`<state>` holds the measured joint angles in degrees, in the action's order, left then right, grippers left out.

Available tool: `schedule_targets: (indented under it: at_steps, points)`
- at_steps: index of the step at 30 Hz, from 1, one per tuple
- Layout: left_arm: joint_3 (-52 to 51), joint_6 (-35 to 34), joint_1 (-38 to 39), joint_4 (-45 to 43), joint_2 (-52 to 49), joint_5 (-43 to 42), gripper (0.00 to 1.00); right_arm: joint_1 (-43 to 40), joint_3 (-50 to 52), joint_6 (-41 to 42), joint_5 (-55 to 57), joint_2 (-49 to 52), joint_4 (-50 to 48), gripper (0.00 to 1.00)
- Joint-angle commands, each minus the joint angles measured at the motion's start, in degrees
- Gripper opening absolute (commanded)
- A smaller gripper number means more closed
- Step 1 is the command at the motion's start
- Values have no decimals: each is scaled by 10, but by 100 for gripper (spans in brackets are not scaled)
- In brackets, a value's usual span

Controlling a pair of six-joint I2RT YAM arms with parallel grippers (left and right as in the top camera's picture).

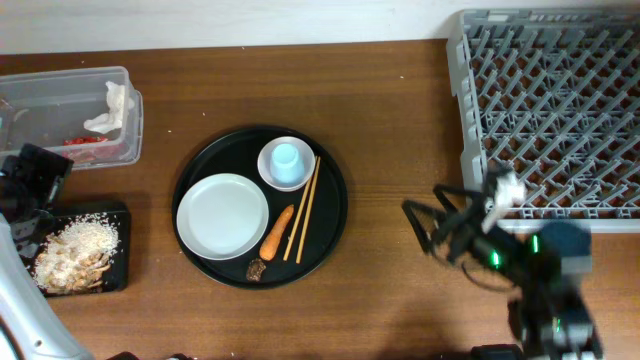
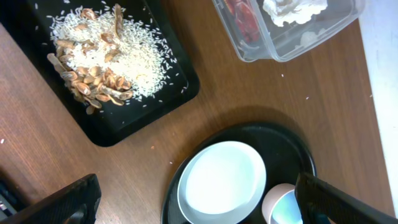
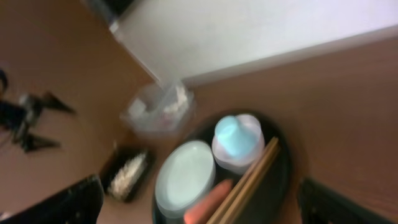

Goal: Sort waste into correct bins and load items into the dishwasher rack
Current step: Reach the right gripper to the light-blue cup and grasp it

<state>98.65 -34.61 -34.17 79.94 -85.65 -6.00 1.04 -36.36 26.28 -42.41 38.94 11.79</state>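
On the round black tray (image 1: pixel 330 215) lie a white plate (image 1: pixel 222 215), a light-blue cup (image 1: pixel 287 160) standing in the small white bowl, two chopsticks (image 1: pixel 303 208), an orange carrot (image 1: pixel 277 232) and a dark scrap (image 1: pixel 256 269). The clear tub (image 1: pixel 30 110) holds white tissue (image 1: pixel 112 107) and a red wrapper (image 1: pixel 85 141). The shallow black tray (image 1: pixel 118 215) holds rice and beige scraps (image 2: pixel 106 56). My left gripper (image 2: pixel 199 205) is open and empty at the left, beside both bins. My right gripper (image 1: pixel 430 225) is open and empty, right of the round tray.
The grey dishwasher rack (image 1: pixel 550 110) fills the back right corner, just behind my right arm. Bare wooden table lies between the round tray and the rack. The right wrist view is blurred and shows the plate (image 3: pixel 186 174) and carrot (image 3: pixel 208 202).
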Motion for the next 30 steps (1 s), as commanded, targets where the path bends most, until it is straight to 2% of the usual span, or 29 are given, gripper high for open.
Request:
schedule_targets:
  at_steps: [1,3,6,7,9,12,15,17,19,26,30]
  points:
    - [-4,-5,-1,-1,9,-2,99,68,-168,-183,30,155,143,98]
    - [-4,-5,-1,-1,9,-2,99,163,-285,-203,180,268,241,98]
    - [-4,-5,-1,-1,9,-2,99,288,-382,-200,334,395,261,98]
    - [-4,-5,-1,-1,9,-2,99,311,-401,-187,378,423,258,98]
    - [-4,-5,-1,-1,9,-2,99,356,-417,-79,493,490,210,98]
    - [-4,-5,-1,-1,9,-2,99,381,-417,-14,504,551,117,98]
    - [-4,-5,-1,-1,9,-2,99,387,-417,57,469,589,91,98]
    - [-4,-5,-1,-1,9,-2,99,387,-417,57,425,608,85,99]
    - [-4,-5,-1,-1,9,-2,99,387,-417,53,426,629,78,98]
    - [-4,-5,-1,-1,9,-2,99,387,-440,-36,428,664,82,98]
    - [-4,-5,-1,-1,9,-2,99,387,-446,-35,431,670,51,98]
